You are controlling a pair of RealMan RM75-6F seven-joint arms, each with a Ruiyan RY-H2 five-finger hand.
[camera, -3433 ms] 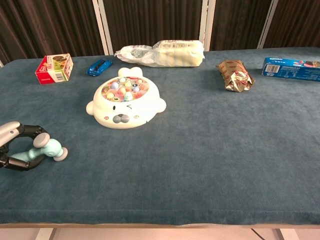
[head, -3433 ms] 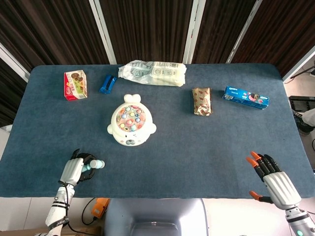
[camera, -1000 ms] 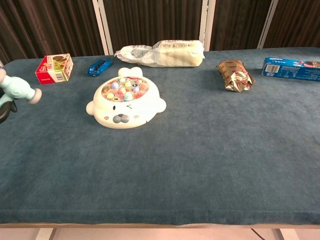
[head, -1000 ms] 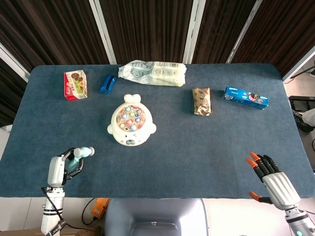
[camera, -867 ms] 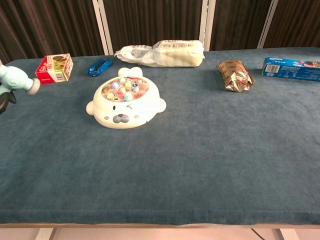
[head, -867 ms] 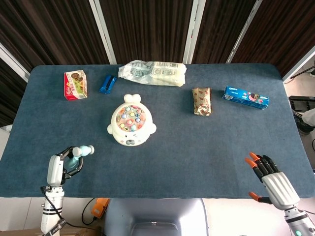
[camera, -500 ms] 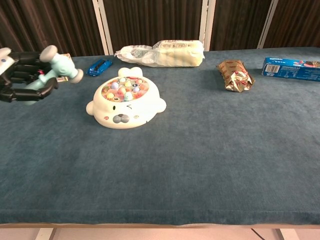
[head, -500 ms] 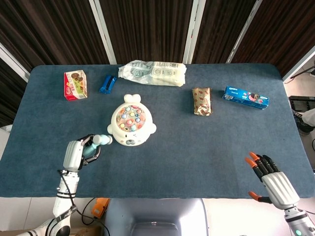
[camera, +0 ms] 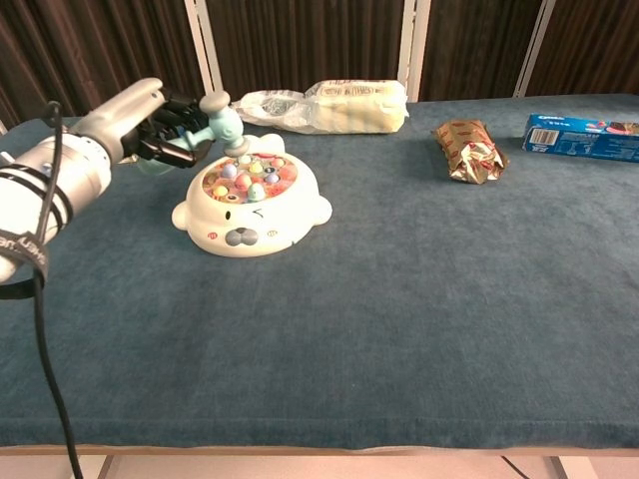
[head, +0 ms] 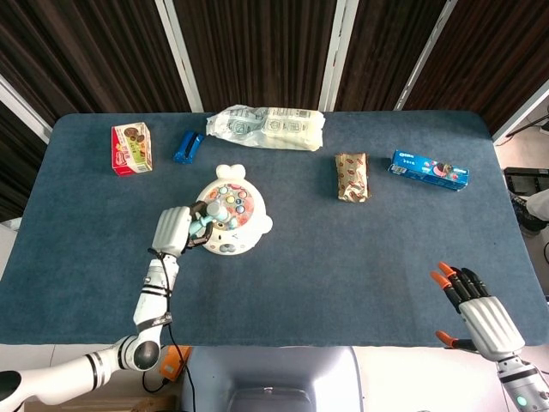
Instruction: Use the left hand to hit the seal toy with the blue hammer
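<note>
The white seal toy (head: pixel 232 225) (camera: pixel 250 208) with coloured pegs on top lies left of the table's middle. My left hand (head: pixel 176 230) (camera: pixel 150 128) grips the pale blue hammer (head: pixel 208 216) (camera: pixel 220 119), raised just over the toy's left side. The hammer head hangs above the pegs at the toy's back left; whether it touches them I cannot tell. My right hand (head: pixel 480 315) is at the front right edge of the table, fingers spread, holding nothing. The chest view does not show it.
Along the back lie a red snack box (head: pixel 132 148), a small blue object (head: pixel 187 146) and a clear bag of packets (head: pixel 268 127). A brown wrapped snack (head: pixel 352 176) and a blue biscuit box (head: pixel 427 170) lie to the right.
My left hand has carried the hammer up off the table's front left and rightward, from beside the seal toy to over its left side. The right hand has barely moved.
</note>
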